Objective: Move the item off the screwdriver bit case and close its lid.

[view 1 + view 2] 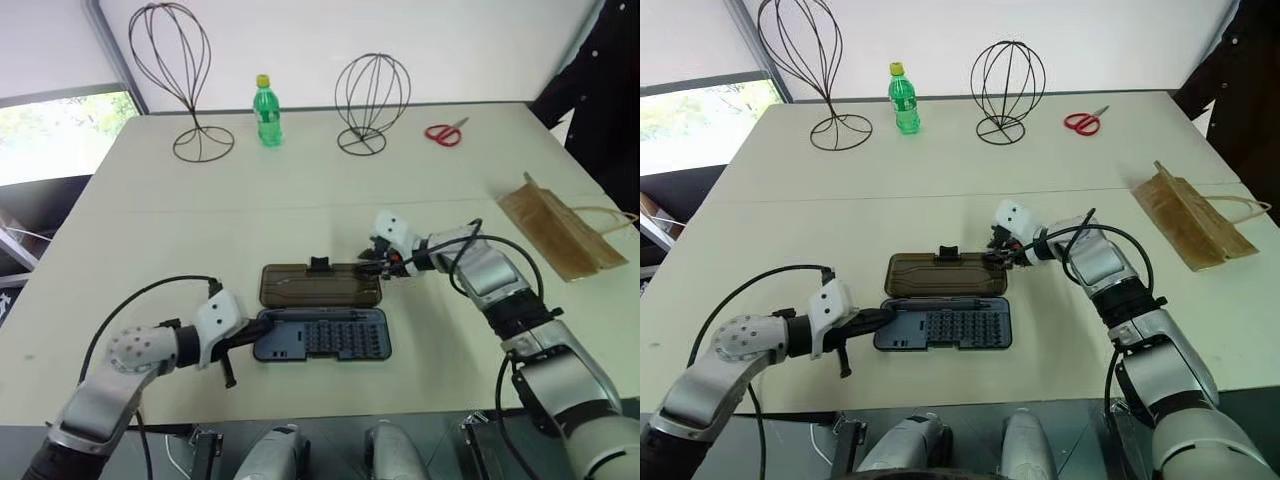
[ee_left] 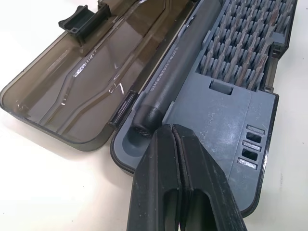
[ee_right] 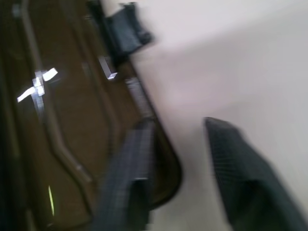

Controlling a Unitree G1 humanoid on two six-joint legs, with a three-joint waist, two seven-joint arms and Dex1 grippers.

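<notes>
From the head cameras, a flat plastic screwdriver bit case (image 1: 322,335) with a dark blue-grey tray lay open at the middle of the pale bench (image 1: 300,215). Its translucent smoky-brown lid (image 1: 320,287) lay folded back flat at the tray's twelve o'clock. The flat tan-brown paper bag (image 1: 553,232) with thin string handles sat well apart at two o'clock from the case, so that part of the job looked done. The left gripper (image 1: 236,345), jaws shut and empty, rested at the tray's nine o'clock end, probably to steady it. The right gripper (image 1: 374,262) sat at the lid's three o'clock corner, likely to lift it. Red-handled scissors (image 1: 445,132), a green bottle (image 1: 266,112) and two wire stands (image 1: 373,104) stood along the far edge.

From the left wrist, the closed black fingers (image 2: 180,187) touched the tray's end beside a dark driver handle (image 2: 179,62).

From the right wrist, blurred fingers (image 3: 127,175) straddled the lid's rounded corner with a gap between them; whether they gripped it I could not tell.
</notes>
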